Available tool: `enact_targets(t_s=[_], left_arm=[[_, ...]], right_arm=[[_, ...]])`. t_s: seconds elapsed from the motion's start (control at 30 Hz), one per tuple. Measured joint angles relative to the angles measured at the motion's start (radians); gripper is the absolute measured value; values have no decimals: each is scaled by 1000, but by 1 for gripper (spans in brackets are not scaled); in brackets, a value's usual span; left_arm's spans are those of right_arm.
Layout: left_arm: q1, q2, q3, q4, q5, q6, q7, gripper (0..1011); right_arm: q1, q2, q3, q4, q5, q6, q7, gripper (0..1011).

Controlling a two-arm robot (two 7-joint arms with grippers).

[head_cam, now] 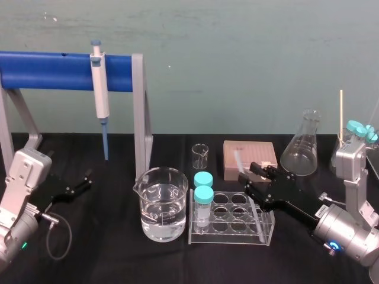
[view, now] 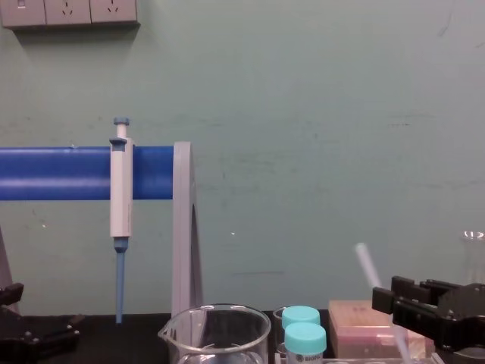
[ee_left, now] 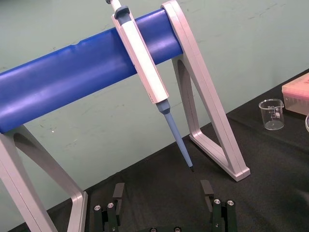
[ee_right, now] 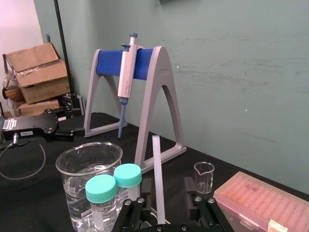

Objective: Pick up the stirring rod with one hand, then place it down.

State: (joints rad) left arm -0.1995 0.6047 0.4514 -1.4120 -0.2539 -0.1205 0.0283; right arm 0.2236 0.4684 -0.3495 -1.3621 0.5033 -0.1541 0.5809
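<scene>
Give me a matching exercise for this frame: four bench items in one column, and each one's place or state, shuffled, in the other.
Items:
1. pipette
2. large beaker
3. stirring rod
4. teal-capped vials

Places or states:
A. standing in the clear rack
B. hanging on the blue bar
C. partly filled with clear liquid
D. tilted, at the right gripper

Pairs: 1-B, 2-C, 3-D, 4-A.

The left gripper is parked open at the table's left.
</scene>
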Motion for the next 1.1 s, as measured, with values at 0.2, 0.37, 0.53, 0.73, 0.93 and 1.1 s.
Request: enact_targets(t_s=[0.2, 0.37, 0.53, 0.73, 0.93, 1.1], left_arm=[[0, 0, 0, 0, 0, 0, 0, 1000], [0, 0, 0, 0, 0, 0, 0, 1000], [0, 0, 0, 0, 0, 0, 0, 1000], [0, 0, 0, 0, 0, 0, 0, 1000], [0, 0, 0, 0, 0, 0, 0, 1000], [0, 0, 0, 0, 0, 0, 0, 1000]], right_arm=[[0, 0, 0, 0, 1, 0, 0, 574], [0, 0, 0, 0, 1, -1, 1, 752], [0, 0, 0, 0, 1, -1, 1, 882], [-3, -1, 40, -20, -15, -35, -48, 1003], [-36, -13, 137, -51, -100, -31, -263, 1003], [-52, -23, 162, -44, -124, 59, -343, 1003]])
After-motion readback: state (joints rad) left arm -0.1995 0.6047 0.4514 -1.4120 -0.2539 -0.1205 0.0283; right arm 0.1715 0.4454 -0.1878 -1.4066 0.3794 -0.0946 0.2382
